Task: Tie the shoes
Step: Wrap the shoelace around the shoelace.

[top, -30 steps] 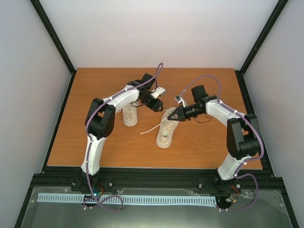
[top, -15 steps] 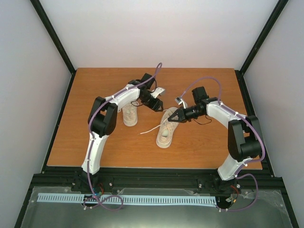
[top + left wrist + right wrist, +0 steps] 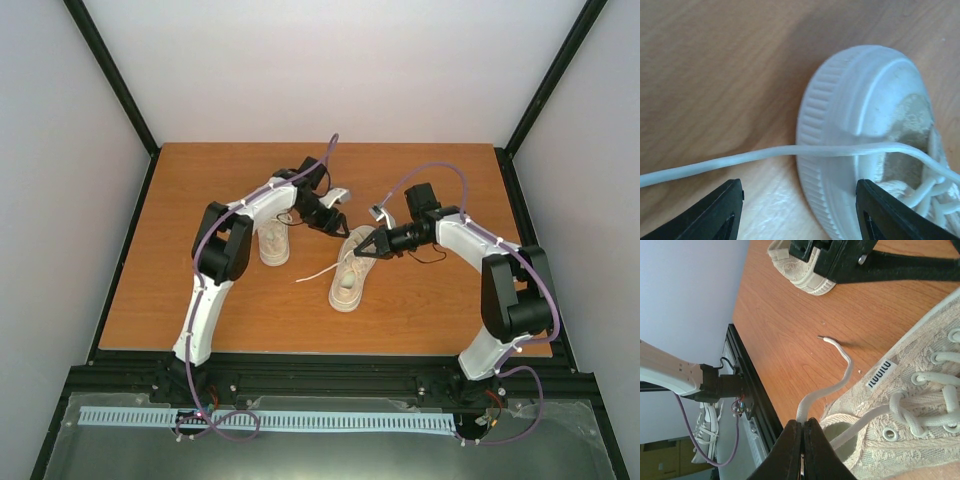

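Two cream shoes lie on the wooden table. The left shoe lies beside my left arm. The right shoe has its white toe cap in front of my left gripper, which is open. A thin white lace runs across that toe cap just beyond the black fingertips, not between them. My right gripper is shut on the shoe's other lace beside the shoe's opening. That lace's free end rests on the table.
The table is walled by pale panels on three sides, with a black rail along the near edge. Purple cables loop over both arms.
My left arm has shifted slightly to the right, toward the right shoe's toe. The right gripper has stayed shut on its lace and has hardly moved.
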